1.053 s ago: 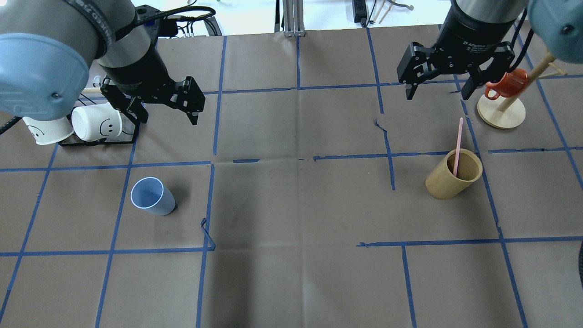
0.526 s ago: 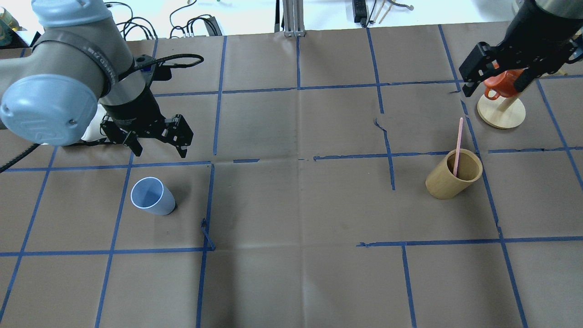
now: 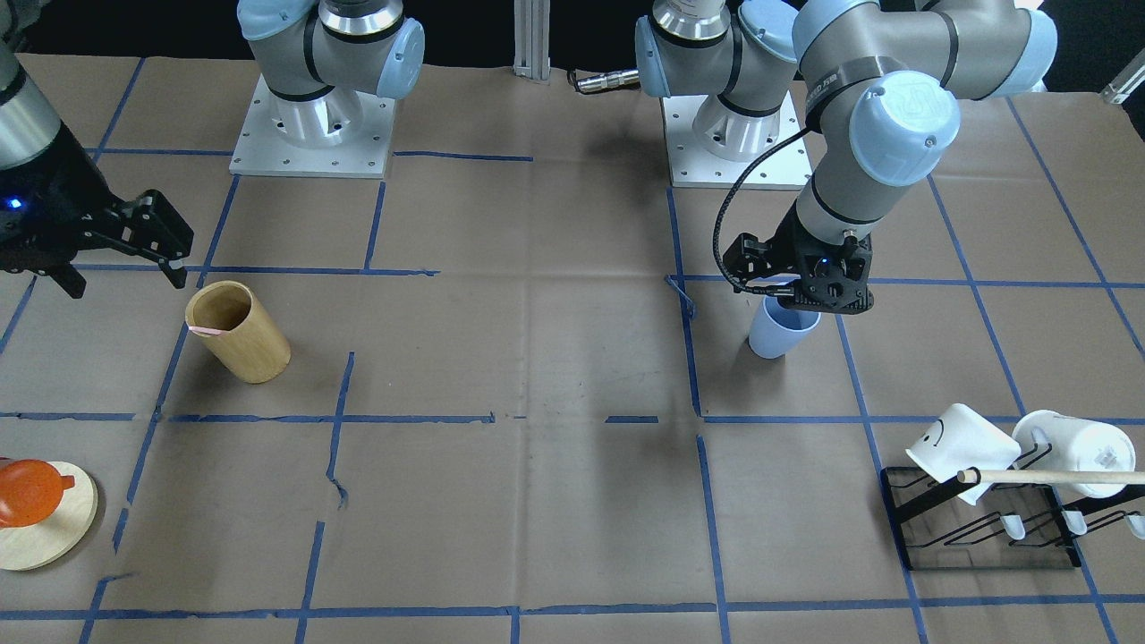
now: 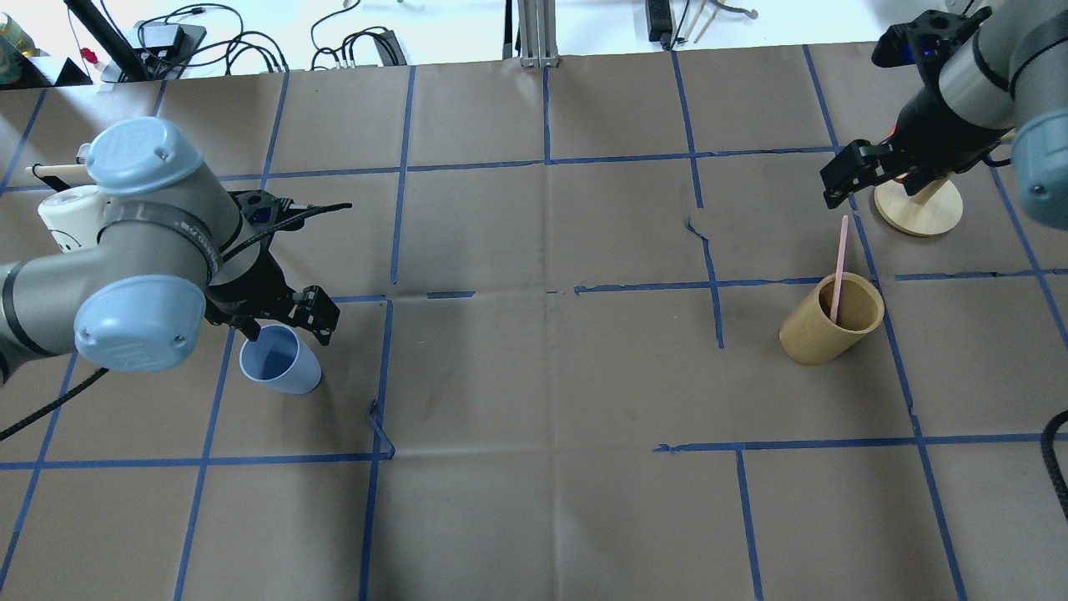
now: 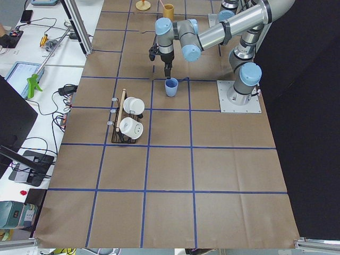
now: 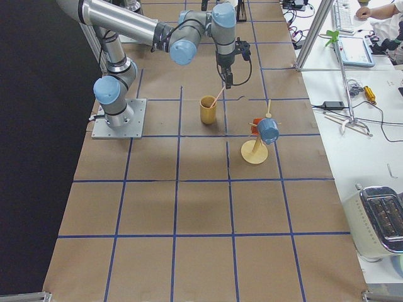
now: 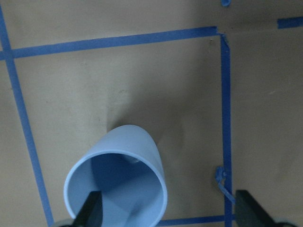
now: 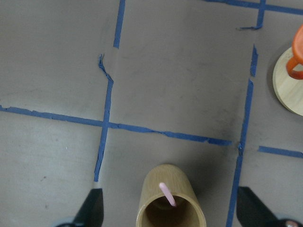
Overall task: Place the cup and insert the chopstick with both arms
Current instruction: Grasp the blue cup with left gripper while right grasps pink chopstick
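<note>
While the left jaws hang spread just above it, the pale blue plastic cup [image 4: 279, 363] stands upright, mouth up, on the brown paper tabletop [image 4: 542, 376]. It sits in a blue-taped square on the robot's left half. The cup has a smooth tapered wall and a thin pale rim. In the left wrist view one finger [image 7: 92, 210] overlaps the rim and the other is well off to the side; cannot tell if there is contact.

The thin pink chopstick [image 4: 839, 263] leans inside the tan wooden cylinder holder [image 4: 822, 334] on the right half, its top poking above the rim. The right jaws are spread too, up beyond the holder and near the round wooden stand [image 4: 918, 209].

Count:
- 1 blue cup
- 1 chopstick
- 1 holder
- 2 white smiley mugs [image 3: 962, 443] on 1 black wire rack [image 3: 984, 546]
- 1 orange mug [image 3: 31, 487] on the stand
</note>
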